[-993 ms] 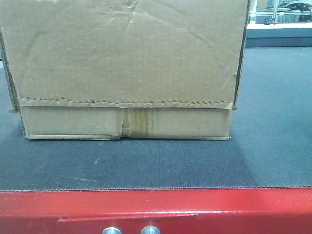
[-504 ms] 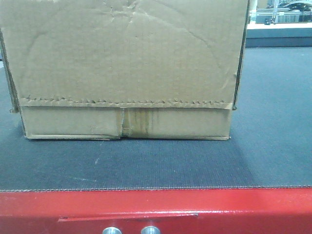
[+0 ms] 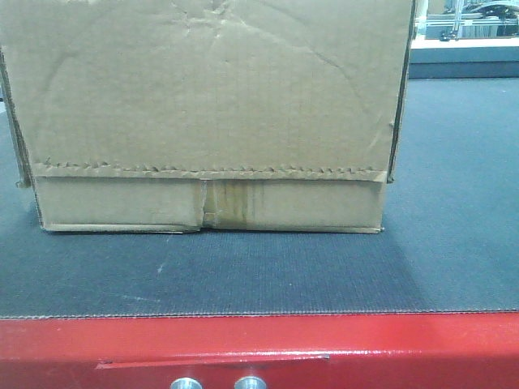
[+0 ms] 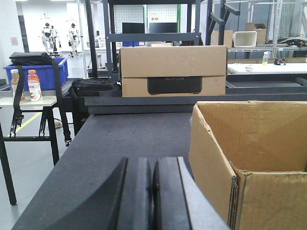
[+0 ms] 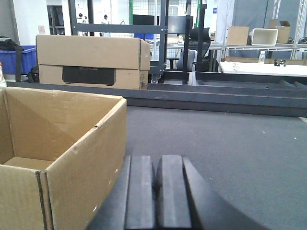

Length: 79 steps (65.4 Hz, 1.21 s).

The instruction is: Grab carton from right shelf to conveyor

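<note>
The brown carton (image 3: 207,105) stands on the dark woven conveyor belt (image 3: 268,271), behind the red front frame (image 3: 259,348). Its creased face, serrated flap edge and taped bottom seam face the front view. In the left wrist view the open-topped carton (image 4: 249,163) is just right of my left gripper (image 4: 153,165), which is shut and empty beside the carton's left wall. In the right wrist view the carton (image 5: 62,143) is just left of my right gripper (image 5: 156,163), shut and empty beside its right wall. The right shelf is out of view.
A second cardboard box with a dark label (image 4: 172,71) sits beyond the belt's far end, also in the right wrist view (image 5: 91,61). A blue bin (image 4: 33,72) and bottles stand on a side table at left. Racks and white tables stand behind.
</note>
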Available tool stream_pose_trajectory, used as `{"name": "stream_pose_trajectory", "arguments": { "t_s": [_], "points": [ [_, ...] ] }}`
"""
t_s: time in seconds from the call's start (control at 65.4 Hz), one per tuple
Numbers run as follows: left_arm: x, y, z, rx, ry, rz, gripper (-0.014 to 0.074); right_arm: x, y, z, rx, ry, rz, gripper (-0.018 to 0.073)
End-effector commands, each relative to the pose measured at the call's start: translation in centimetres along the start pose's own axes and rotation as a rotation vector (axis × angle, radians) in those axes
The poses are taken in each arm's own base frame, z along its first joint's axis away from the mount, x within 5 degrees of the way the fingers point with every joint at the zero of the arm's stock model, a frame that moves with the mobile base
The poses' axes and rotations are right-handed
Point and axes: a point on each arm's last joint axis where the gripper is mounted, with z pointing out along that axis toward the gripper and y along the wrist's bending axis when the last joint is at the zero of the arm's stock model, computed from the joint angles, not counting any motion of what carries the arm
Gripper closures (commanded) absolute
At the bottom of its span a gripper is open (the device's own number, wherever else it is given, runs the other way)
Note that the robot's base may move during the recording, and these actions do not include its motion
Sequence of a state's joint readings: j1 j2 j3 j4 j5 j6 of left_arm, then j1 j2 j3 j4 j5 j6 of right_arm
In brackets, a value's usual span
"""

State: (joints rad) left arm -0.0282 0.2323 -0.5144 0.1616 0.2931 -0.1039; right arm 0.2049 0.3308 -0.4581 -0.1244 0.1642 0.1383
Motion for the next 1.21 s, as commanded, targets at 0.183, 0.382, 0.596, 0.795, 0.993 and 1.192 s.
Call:
{"name": "stream_pose_trajectory", "arguments": {
  "t_s": [0.183, 0.382, 0.596, 0.795, 0.993, 1.192],
  "points": [
    [-0.1, 0.0, -0.1, -0.008, -0.02, 0.006, 0.0582, -0.3, 0.0, -0.1, 0.003, -0.033, -0.024, 0.0628],
    [3.1, -0.1, 0.2, -0.034, -0.04, -0.01, 0.0582, -0.3, 0.0, -0.1, 0.003, -0.033, -0.024, 0.0628],
    [10.5, -0.4, -0.2, -0.048, -0.045, -0.012, 0.0582, -0.3, 0.0, -0.1, 0.003, -0.033, -0.024, 0.0628],
    [13.2, -0.6, -0.5, -0.046, 0.013, -0.044, 0.0582, -0.3, 0.0, -0.1, 0.003, -0.035, -0.024, 0.0628],
    [13.1, -0.5, -0.5, -0.046, 0.0, -0.043, 0.0582, -0.3, 0.0, -0.1, 0.002, -0.042, -0.024, 0.0628],
    [13.1, -0.5, -0.5, -0.046, 0.0, -0.043, 0.0582, -0.3, 0.0, -0.1, 0.002, -0.042, -0.024, 0.0628]
  ]
}}
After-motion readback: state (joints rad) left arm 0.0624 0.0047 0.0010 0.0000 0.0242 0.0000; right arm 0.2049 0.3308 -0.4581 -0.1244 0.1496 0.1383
